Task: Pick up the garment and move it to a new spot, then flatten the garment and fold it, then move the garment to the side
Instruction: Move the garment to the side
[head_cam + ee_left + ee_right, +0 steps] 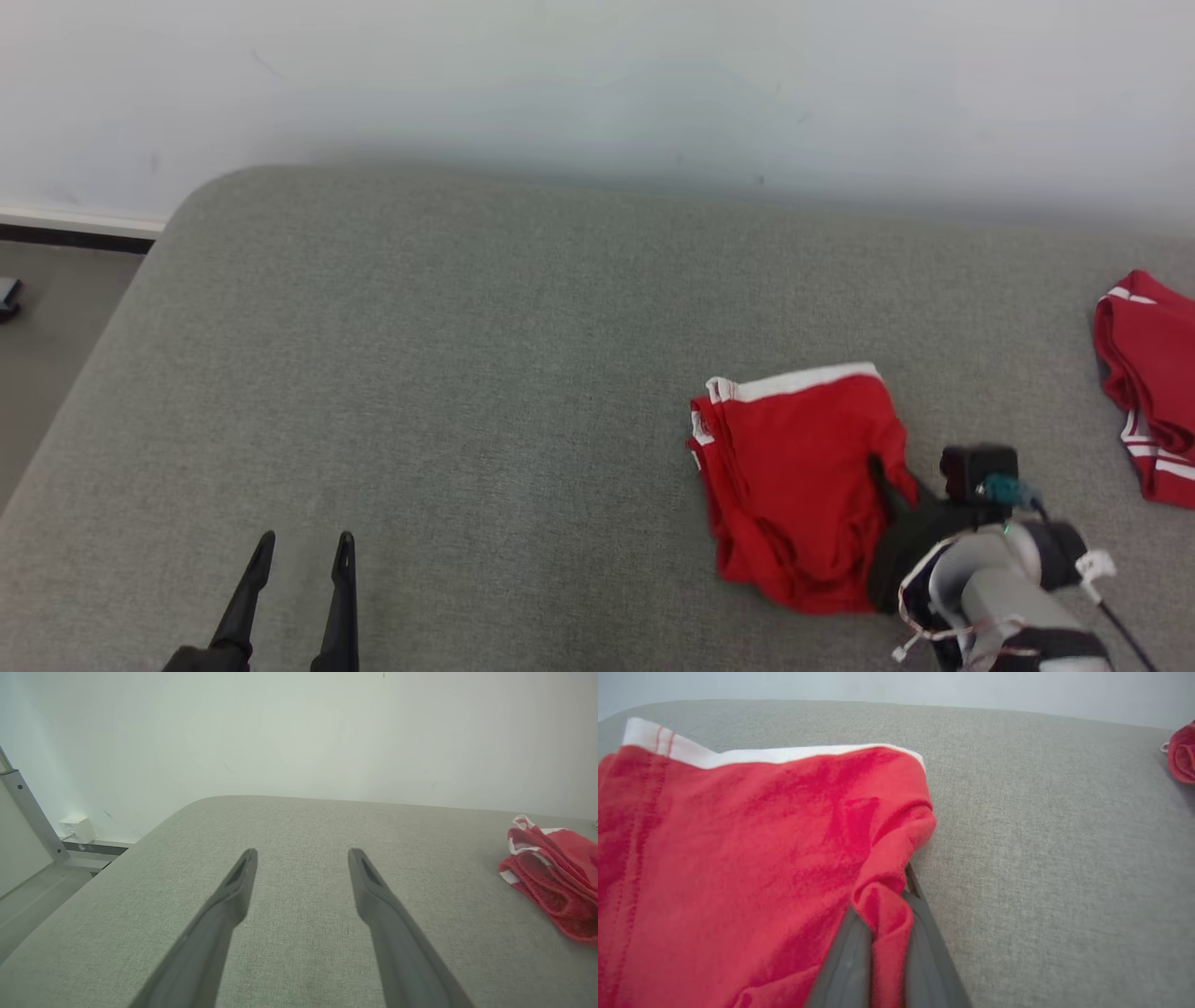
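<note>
Pinching the folded red shorts [794,476], right tool [882,478] must next slide them aside across the surface [467,373]; left tool [303,541] open.

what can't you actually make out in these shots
- Right gripper: in the right wrist view its tips are wrapped in a fold of the red garment it pinches.
- Second red garment: in the head view it is cut off by the right edge, so its full shape is unknown.
- Small dark object on the floor: in the head view it is cut off by the left edge and too small to identify.
- The red garment's lower right corner: in the head view it is hidden behind the right arm.
</note>
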Tool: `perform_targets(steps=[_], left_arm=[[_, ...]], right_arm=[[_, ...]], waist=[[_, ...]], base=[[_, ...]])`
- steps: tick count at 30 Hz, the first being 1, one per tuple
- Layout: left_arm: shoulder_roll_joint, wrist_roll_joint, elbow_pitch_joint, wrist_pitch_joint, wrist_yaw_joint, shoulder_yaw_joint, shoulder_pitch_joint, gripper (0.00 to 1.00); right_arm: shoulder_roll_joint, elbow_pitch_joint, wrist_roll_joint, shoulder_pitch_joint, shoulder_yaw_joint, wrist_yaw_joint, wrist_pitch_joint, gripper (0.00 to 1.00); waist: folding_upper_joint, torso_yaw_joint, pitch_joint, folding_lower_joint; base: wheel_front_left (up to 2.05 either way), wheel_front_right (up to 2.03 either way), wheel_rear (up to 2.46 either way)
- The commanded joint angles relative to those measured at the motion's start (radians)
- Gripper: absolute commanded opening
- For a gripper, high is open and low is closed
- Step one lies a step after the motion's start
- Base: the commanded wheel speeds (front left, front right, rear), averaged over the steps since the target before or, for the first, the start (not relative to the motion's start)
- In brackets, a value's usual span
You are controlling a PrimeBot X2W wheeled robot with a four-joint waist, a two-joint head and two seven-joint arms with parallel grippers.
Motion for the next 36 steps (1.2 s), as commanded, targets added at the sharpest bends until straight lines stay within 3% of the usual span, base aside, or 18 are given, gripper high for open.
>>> perform_targets(steps=[1, 8, 19, 25, 36], left_arm=[[-0.005, 0.005, -0.011, -0.003, 0.000, -0.004, -0.026, 1.00], [-0.009, 0.008, -0.047, -0.003, -0.008, -0.020, -0.083, 1.00], [0.037, 0.014, -0.117, -0.002, -0.018, -0.013, -0.172, 1.00], [0.071, 0.018, -0.154, -0.003, -0.016, -0.002, -0.185, 1.00], [0.137, 0.031, -0.249, -0.003, -0.017, 0.019, -0.173, 1.00]], right_arm=[[-0.024, -0.010, -0.003, -0.034, 0.024, -0.002, 0.002, 0.00], [-0.132, -0.061, 0.008, -0.147, 0.131, -0.002, 0.050, 0.00], [-0.368, -0.212, 0.066, -0.345, 0.304, -0.002, 0.134, 0.00], [-0.459, -0.283, 0.105, -0.416, 0.355, -0.002, 0.162, 0.00], [-0.629, -0.370, 0.144, -0.526, 0.400, -0.002, 0.225, 0.00]], waist=[[-0.0001, -0.019, 0.039, -0.0001], [-0.0001, -0.065, 0.145, -0.0001], [-0.0001, -0.225, 0.349, -0.0001], [-0.0001, -0.305, 0.411, -0.0001], [-0.0001, -0.388, 0.489, -0.0001]], base=[[0.00, 0.00, 0.00], [0.00, 0.00, 0.00], [0.00, 0.00, 0.00], [0.00, 0.00, 0.00], [0.00, 0.00, 0.00]])
